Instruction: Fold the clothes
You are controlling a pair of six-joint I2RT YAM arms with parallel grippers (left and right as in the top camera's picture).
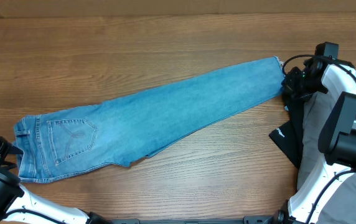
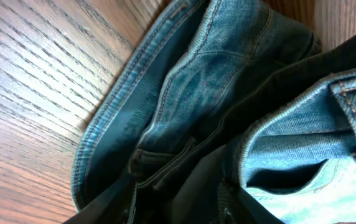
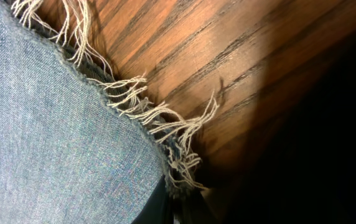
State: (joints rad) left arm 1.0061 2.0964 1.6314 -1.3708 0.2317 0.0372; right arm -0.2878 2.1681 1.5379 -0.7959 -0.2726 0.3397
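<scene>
The clothes [image 1: 159, 118], light-blue jeans folded lengthwise, lie slantwise across the wooden table [image 1: 134, 43], waist at the lower left and frayed hem at the upper right. A back pocket [image 1: 72, 140] faces up. My left gripper [image 1: 10, 152] is at the waist end. In the left wrist view the bunched waistband [image 2: 184, 81] runs between its dark fingers [image 2: 134, 199], which are partly open. My right gripper [image 1: 287, 84] sits at the ankle end. In the right wrist view the frayed hem [image 3: 147, 112] goes into its shut jaws at the bottom edge.
A black cloth-like item with a white logo [image 1: 288, 138] lies right of the jeans, next to the right arm's white base [image 1: 337, 93]. The left arm's base [image 1: 16, 202] fills the lower left corner. Bare wood shows above and below the jeans.
</scene>
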